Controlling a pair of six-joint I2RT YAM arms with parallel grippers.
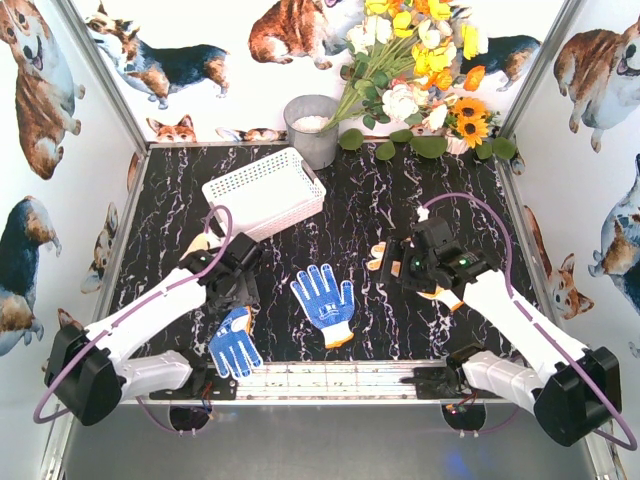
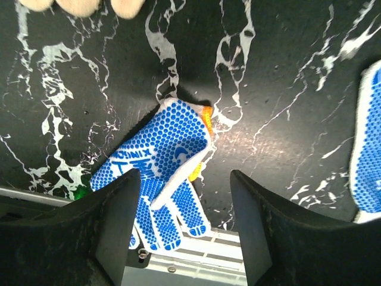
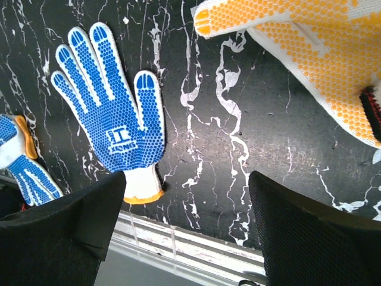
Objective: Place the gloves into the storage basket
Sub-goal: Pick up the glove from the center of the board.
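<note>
On the black marbled table (image 1: 370,215), the storage basket (image 1: 265,190) sits at the back left, with no glove visible inside.

Left gripper (image 2: 184,179): jaws spread, straddling a crumpled blue-palmed glove (image 2: 161,167) at the near edge, not yet clamped.

Right gripper (image 3: 184,179): jaws wide, holding nothing, above bare table between a flat blue-palmed glove (image 3: 116,119) and a yellow-dotted glove (image 3: 309,53).

Risk: the crumpled glove overlaps the metal front rail (image 2: 196,250). A shallow pinch may catch only one fold, and the floppy fabric could slip free in transit.

A grey pot (image 1: 312,128) of flowers (image 1: 420,60) stands just behind the basket. A cream glove (image 2: 77,6) lies between the left gripper and the basket.
</note>
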